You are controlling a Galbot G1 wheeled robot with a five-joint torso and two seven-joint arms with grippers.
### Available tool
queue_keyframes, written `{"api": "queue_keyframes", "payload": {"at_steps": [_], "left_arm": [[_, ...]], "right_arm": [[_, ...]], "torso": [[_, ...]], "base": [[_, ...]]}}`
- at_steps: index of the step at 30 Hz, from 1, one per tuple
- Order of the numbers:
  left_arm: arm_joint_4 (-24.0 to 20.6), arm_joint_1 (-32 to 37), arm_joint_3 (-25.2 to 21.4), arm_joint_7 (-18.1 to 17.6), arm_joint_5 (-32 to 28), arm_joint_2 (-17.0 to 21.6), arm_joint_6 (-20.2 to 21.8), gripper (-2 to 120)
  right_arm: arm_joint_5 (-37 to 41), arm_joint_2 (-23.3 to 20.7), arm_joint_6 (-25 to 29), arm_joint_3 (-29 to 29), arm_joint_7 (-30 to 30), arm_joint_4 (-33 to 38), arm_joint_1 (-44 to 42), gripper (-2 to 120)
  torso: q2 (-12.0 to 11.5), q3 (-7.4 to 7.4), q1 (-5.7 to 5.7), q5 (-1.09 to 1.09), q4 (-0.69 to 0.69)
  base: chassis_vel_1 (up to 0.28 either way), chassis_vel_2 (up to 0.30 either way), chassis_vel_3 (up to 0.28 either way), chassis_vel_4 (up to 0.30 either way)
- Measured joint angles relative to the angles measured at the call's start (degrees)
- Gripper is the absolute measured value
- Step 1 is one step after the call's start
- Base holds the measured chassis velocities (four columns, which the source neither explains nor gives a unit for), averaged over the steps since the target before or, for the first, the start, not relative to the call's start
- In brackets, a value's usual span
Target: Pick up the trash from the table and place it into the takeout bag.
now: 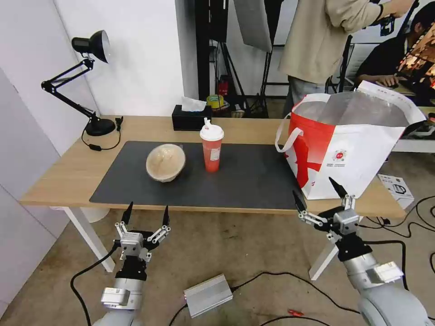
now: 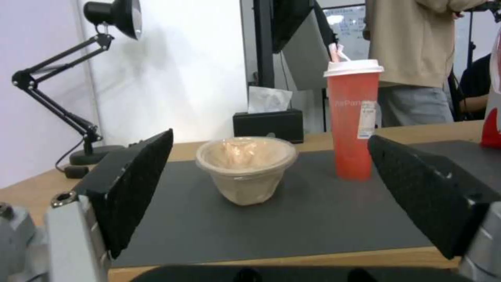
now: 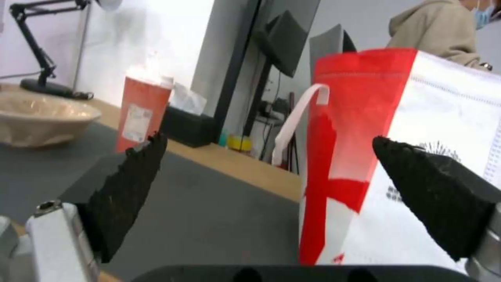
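Desk (image 1: 59, 174): you have a long light-wood top on white legs, with a dark grey mat (image 1: 244, 181) over its middle.
Beige bowl (image 1: 166, 162): lidded and upright, it lies on the mat at about 9 o'clock from the cup; in the left wrist view (image 2: 245, 168) it sits between the two finger pads, farther off.
Red cup (image 1: 211, 147): upright on the mat with its white lid and straw, just beside the bowl but apart from it; also seen at (image 2: 353, 121) and (image 3: 140, 113).
Takeout bag (image 1: 358, 154): the red-and-white tote stands open at the desk's right end, at 3 o'clock from the cup, foil lining showing and a white loop handle hanging on its cup-facing side. Part of its base rests on the mat's right edge. What lies inside cannot be seen.
Left gripper (image 1: 146, 217): you see it below the desk's near edge, at 6 o'clock from the bowl, fingers (image 2: 138, 184) spread wide and holding nothing.
Right gripper (image 1: 319, 195): it hangs at the desk's near edge, at 6 o'clock from the bag and close to its lower front, fingers (image 3: 125, 192) spread wide and holding nothing.
Behind: a black desk lamp (image 1: 93, 122) stands at the far-left corner and a black tissue box (image 1: 190, 117) sits at 12 o'clock from the cup.
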Motion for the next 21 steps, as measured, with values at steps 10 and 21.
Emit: {"api": "queue_keyframes", "payload": {"at_steps": [10,21], "left_arm": [[0.2,0.1,0.0,0.0,-0.1,0.0,-0.1,100],[0.3,0.1,0.0,0.0,0.1,0.0,-0.1,100]], "right_arm": [[-0.3,0.2,3.1,0.5,-0.6,-1.7,-1.9,100],[-1.0,0.7,4.1,0.5,-0.7,-2.5,-2.2,100]], "torso": [[0.0,0.00,0.00,0.00,0.00],[0.0,0.00,0.01,0.00,0.00]], "base": [[0.000,0.000,0.000,0.000],[0.000,0.000,0.000,0.000]]}}
